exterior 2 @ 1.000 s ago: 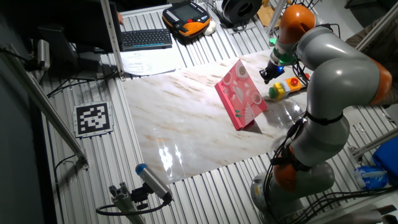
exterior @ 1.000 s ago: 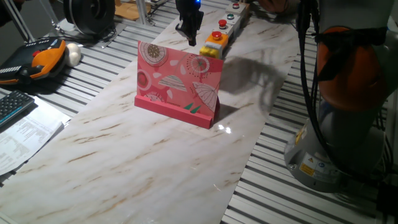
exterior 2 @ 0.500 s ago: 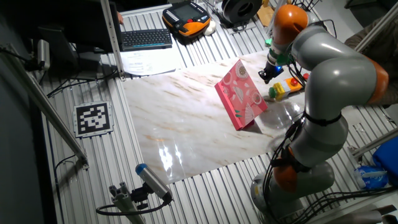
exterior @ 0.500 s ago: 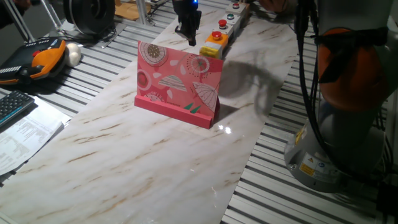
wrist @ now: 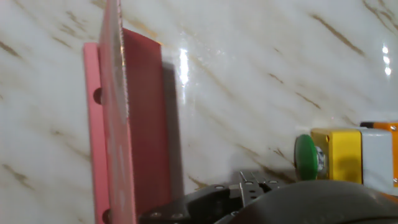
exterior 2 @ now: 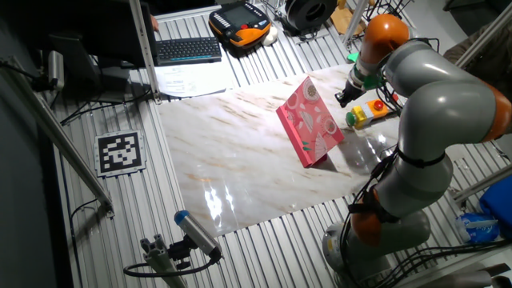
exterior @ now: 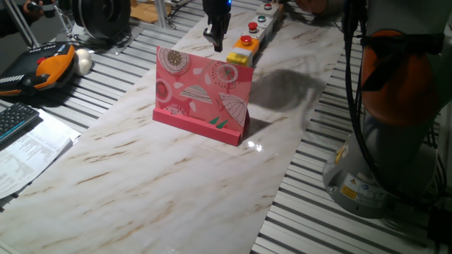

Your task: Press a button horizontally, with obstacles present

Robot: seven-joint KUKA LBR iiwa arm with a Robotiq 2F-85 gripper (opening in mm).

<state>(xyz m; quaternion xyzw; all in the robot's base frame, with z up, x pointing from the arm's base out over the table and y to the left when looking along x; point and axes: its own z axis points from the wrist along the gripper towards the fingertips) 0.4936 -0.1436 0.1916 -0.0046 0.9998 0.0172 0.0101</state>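
The button is a small yellow box (exterior: 239,58) (exterior 2: 358,118) behind the pink board. In the hand view the box (wrist: 339,155) carries a round cap (wrist: 306,157) that looks green and faces sideways toward the board. A red cap (exterior: 245,41) shows just above the box in one fixed view. The obstacle, an upright pink board (exterior: 203,90) (exterior 2: 311,120) (wrist: 115,118) printed with circles and umbrellas, stands mid-table. My gripper (exterior: 215,39) (exterior 2: 342,96) hangs behind the board's top edge, left of the yellow box. Its fingertips are too dark and small to read.
A grey strip with small red and green buttons (exterior: 265,15) runs back from the yellow box. An orange pendant (exterior: 49,65), a keyboard (exterior: 15,120) and papers (exterior: 28,152) lie left of the marble top (exterior: 176,176). The arm's base (exterior: 385,162) stands at the right.
The hand turned slightly in place above the board's far edge, and the arm's upper joint swung a little. Board and button stayed put.
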